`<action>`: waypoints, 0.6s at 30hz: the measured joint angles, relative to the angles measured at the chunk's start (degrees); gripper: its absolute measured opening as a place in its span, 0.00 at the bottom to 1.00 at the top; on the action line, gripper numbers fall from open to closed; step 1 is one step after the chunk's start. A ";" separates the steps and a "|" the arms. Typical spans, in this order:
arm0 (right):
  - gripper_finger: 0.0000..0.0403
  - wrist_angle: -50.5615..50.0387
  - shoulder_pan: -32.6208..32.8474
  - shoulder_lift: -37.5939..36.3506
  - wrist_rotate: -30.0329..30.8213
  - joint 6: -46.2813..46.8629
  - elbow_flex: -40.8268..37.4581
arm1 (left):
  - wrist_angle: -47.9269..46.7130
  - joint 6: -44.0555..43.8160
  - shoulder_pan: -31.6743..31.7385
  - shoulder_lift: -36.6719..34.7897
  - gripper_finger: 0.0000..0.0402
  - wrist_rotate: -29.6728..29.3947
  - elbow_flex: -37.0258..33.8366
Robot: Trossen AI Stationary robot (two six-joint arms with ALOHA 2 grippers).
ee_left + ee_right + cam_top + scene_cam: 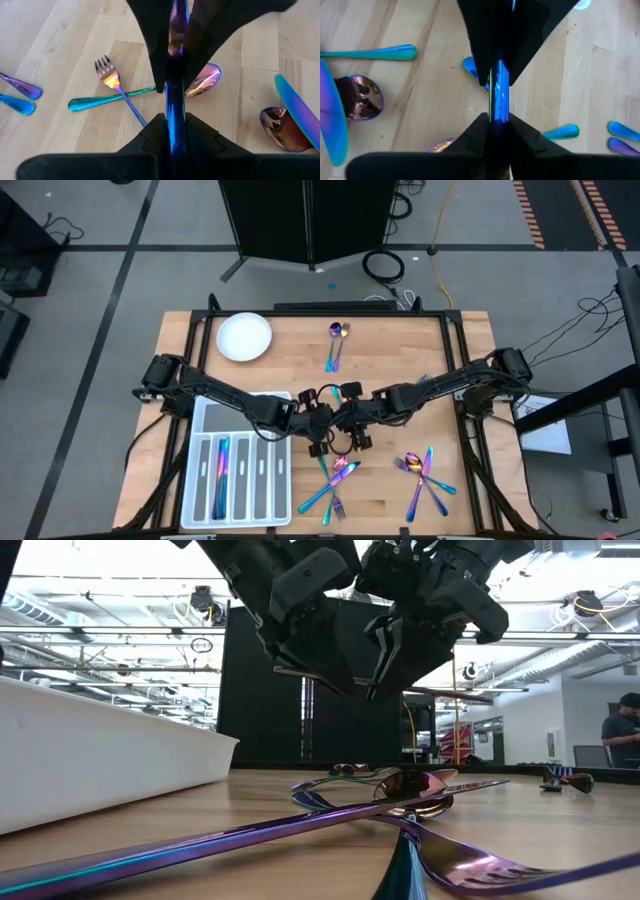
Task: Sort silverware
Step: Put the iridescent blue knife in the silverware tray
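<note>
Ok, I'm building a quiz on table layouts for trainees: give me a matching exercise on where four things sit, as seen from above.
Things:
1. white plate
2. tray
3. lone pair of silverware
4. blue piece

Places:
A. bottom left of the table
B. in the air at the table's middle, between the left gripper and the right gripper
C. top left of the table
D. top middle of the table

Pairs: 1-C, 2-A, 3-D, 4-B

iridescent rainbow silverware, white plate, white tray
</note>
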 joint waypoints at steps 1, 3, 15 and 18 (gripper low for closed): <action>0.13 -0.04 0.04 0.00 0.61 -0.30 -0.02 | -0.02 0.02 0.00 0.00 0.13 -0.02 0.00; 0.18 -0.05 0.11 0.02 0.87 -0.60 -0.07 | -0.06 0.05 0.00 0.00 0.12 -0.02 0.00; 0.35 -1.34 0.22 -7.44 5.49 -3.43 -0.20 | -0.60 -0.07 0.31 -0.07 0.12 -0.44 0.00; 0.35 -1.24 0.21 -12.63 9.00 -2.81 -0.77 | -0.95 -0.61 0.53 -0.17 0.12 0.32 0.00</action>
